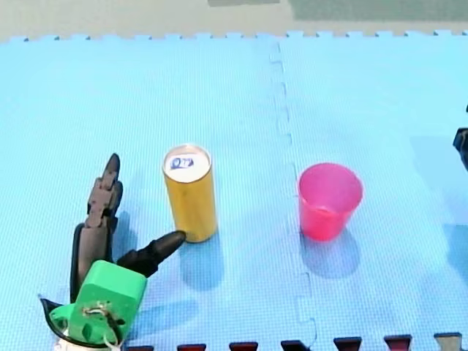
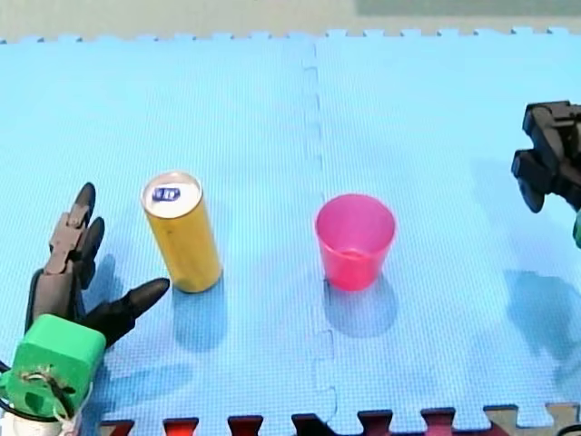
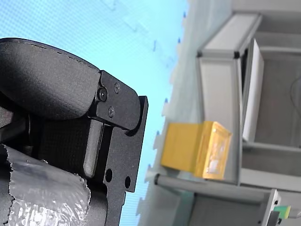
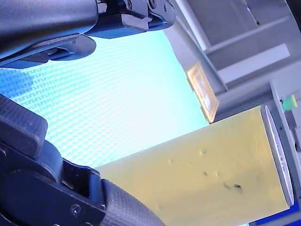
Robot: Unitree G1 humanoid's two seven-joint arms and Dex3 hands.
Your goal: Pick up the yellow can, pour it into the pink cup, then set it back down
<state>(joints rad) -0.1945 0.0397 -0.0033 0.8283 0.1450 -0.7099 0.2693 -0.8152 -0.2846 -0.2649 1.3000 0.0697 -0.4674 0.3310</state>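
Yellow can [image 1: 190, 197] upright on the blue foam mat [image 1: 380, 95] — left of the mat's jigsaw seam, silver top with a blue mark facing up. Pink cup [image 1: 329, 201] upright as well, mouth up, right of that seam and well apart from the can.

Left hand [image 1: 99, 245] low at the near left of the mat, just beside the can, holding nothing. Fingers [image 1: 108, 190] uncurled, stretched away along the mat on the can's left side and clear of it. Thumb [image 1: 153, 252] angled toward the foot of the can, tip right at its base — touching or just short of it, impossible to tell. Green block [image 1: 110, 292] mounted at that wrist.

Same can [image 4: 202, 179] very close in the second wrist view: broad yellow side with a few small dark specks, silver rim at one end, dark parts of the left hand near it, none clamped on it.

Right hand [image 2: 549, 154] at the far right edge of the mat, well apart from cup and can, nothing in it; grip state not readable.

Dark hand casing [image 3: 70, 117] wrapped with grey tape [image 3: 42, 197] in the first wrist view; beyond it the mat's toothed edge, then a yellow box [image 3: 195, 149] beside a grey metal frame [image 3: 218, 94].
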